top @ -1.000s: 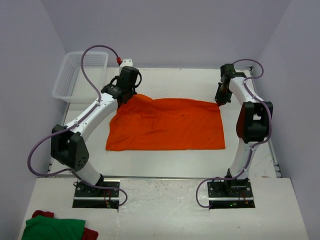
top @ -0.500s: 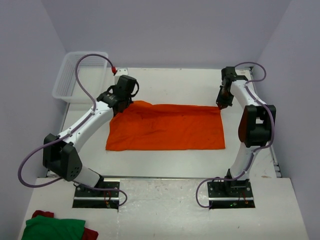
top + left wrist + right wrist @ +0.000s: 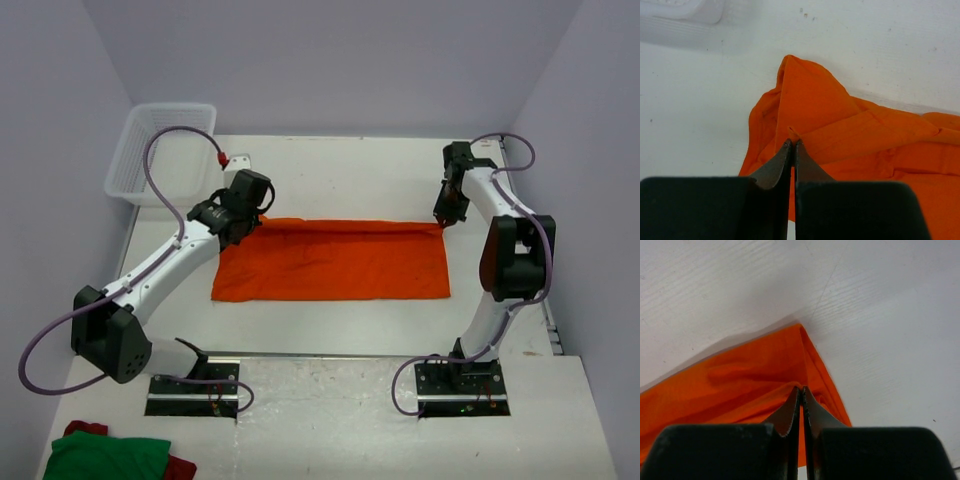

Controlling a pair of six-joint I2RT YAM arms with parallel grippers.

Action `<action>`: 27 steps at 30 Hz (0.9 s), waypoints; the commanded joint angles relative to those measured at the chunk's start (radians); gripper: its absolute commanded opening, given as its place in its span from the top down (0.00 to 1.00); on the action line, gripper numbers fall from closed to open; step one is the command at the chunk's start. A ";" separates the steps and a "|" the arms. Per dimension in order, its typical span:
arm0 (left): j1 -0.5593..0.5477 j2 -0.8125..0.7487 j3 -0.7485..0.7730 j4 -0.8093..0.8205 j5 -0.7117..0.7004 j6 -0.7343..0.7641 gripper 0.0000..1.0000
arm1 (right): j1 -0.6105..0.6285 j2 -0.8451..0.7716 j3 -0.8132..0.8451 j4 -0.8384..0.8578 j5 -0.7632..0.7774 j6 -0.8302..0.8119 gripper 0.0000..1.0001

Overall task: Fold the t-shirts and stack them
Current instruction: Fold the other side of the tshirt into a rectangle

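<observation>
The left arm [image 3: 165, 262] and right arm [image 3: 490, 188] are slim white tubes with chunky black joint housings, black base plates [image 3: 195, 390] and looping purple cables [image 3: 147, 170]. The left tool [image 3: 792, 145] and right tool [image 3: 801, 388] carry dark tapered fingers [image 3: 772, 167].

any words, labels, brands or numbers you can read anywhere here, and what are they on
No text can be read in any view.
The orange t-shirt is plain, with no print.
The basket, the table and the green cloth show no lettering.
</observation>
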 commanded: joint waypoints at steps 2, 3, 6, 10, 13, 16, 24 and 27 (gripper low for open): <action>-0.017 -0.062 -0.032 -0.022 -0.040 -0.048 1.00 | 0.000 -0.081 -0.024 0.011 0.047 0.029 1.00; -0.019 -0.066 -0.037 -0.027 -0.042 -0.057 1.00 | 0.000 -0.088 -0.034 0.011 0.051 0.032 1.00; -0.034 -0.086 -0.061 -0.038 -0.042 -0.070 1.00 | 0.001 -0.101 -0.055 0.009 0.059 0.035 1.00; -0.044 -0.117 -0.100 -0.055 -0.044 -0.087 1.00 | 0.003 -0.122 -0.083 0.017 0.059 0.036 1.00; -0.050 -0.137 -0.120 -0.062 -0.042 -0.098 1.00 | 0.004 -0.137 -0.100 0.020 0.059 0.038 1.00; -0.057 -0.155 -0.134 -0.070 -0.045 -0.107 1.00 | 0.009 -0.154 -0.126 0.026 0.061 0.039 1.00; -0.076 -0.189 -0.173 -0.087 -0.048 -0.130 1.00 | 0.016 -0.180 -0.198 0.043 0.068 0.049 1.00; -0.080 -0.200 -0.193 -0.093 -0.051 -0.138 1.00 | 0.019 -0.187 -0.218 0.049 0.065 0.055 1.00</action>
